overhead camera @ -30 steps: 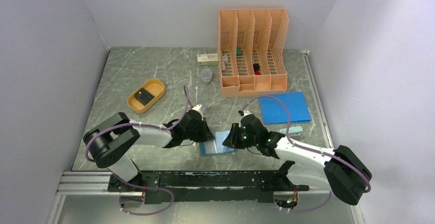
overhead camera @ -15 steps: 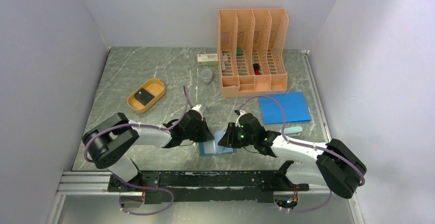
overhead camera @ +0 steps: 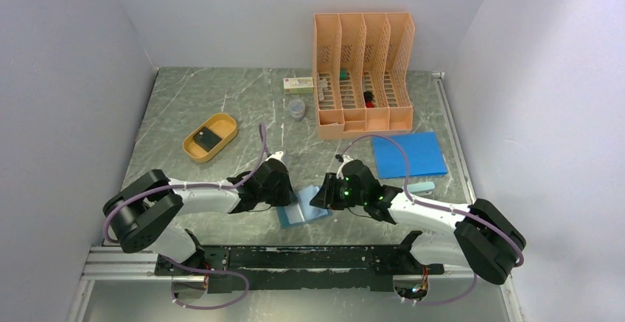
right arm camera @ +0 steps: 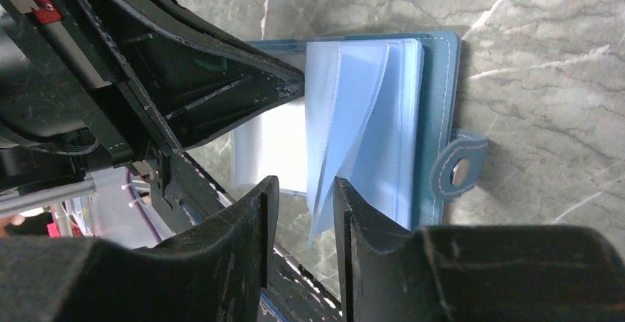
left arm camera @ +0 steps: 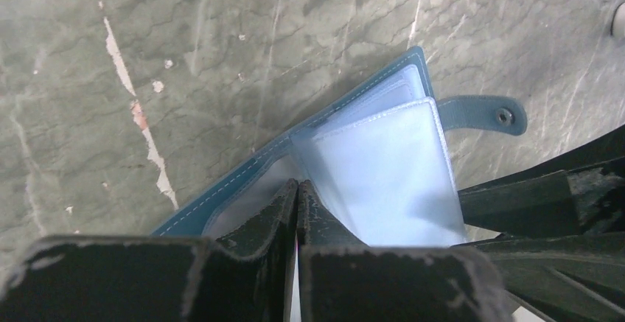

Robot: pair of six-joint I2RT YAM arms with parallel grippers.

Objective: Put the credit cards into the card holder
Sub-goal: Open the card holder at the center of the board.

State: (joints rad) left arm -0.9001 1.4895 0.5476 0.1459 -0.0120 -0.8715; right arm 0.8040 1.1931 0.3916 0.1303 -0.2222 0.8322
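Note:
The teal card holder [overhead camera: 301,211] lies open on the marble table between my two grippers. Its clear pockets [left arm camera: 383,175] fan upward and its snap tab [right arm camera: 458,167] sticks out to one side. My left gripper [left arm camera: 297,187] is shut, its tips resting on the holder's inside near the spine. My right gripper [right arm camera: 302,197] is open at the holder's opposite edge, and the corner of one raised clear pocket [right arm camera: 328,204] hangs in the gap beside one finger. One dark credit card [overhead camera: 208,138] lies in the orange oval tray [overhead camera: 223,125], far from both grippers.
An orange file organizer [overhead camera: 362,71] stands at the back. A flat bright-blue sheet [overhead camera: 409,154] lies right of centre, with a small pale teal piece [overhead camera: 421,187] near it. A small box [overhead camera: 298,84] and a little cup [overhead camera: 296,108] sit behind. Walls close in on both sides.
My right gripper has moved left onto the card holder and its jaws have widened. The holder has slid and turned leftward, with my left arm drawing back.

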